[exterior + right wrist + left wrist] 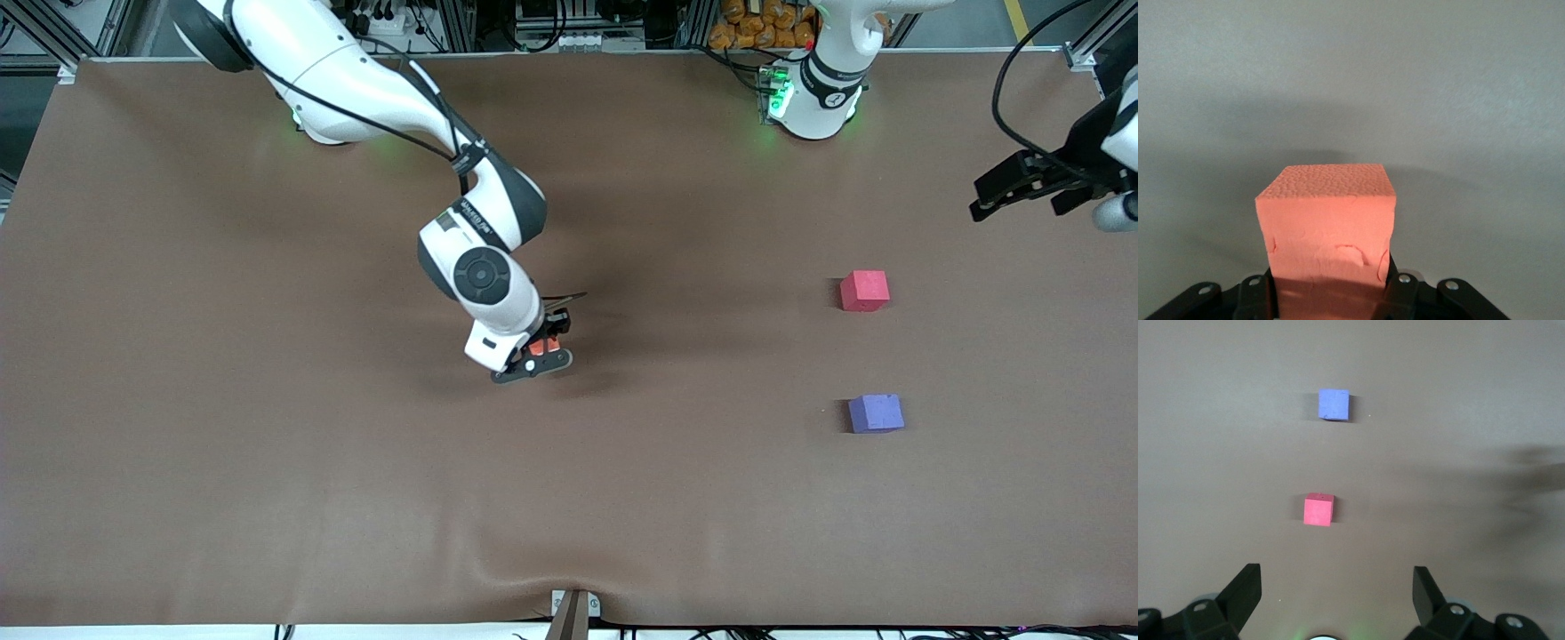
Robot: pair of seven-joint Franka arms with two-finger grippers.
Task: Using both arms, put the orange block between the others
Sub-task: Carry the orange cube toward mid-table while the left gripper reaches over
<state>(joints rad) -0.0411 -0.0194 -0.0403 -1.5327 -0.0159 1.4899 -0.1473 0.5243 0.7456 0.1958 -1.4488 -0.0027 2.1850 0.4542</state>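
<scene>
My right gripper (548,345) is shut on the orange block (545,344) (1328,230) over the middle of the table. The block fills the space between the jaws in the right wrist view. The pinkish-red cube (864,290) (1319,509) and the purple-blue cube (876,413) (1334,405) rest on the table toward the left arm's end, the purple-blue one nearer the front camera, with a gap between them. My left gripper (1013,191) (1337,585) hangs open and holds nothing, off by the table's edge at the left arm's end.
The brown table mat (267,444) spreads wide around the cubes. The two arm bases (818,98) stand along the edge farthest from the front camera. A small bracket (573,609) sits at the mat's nearest edge.
</scene>
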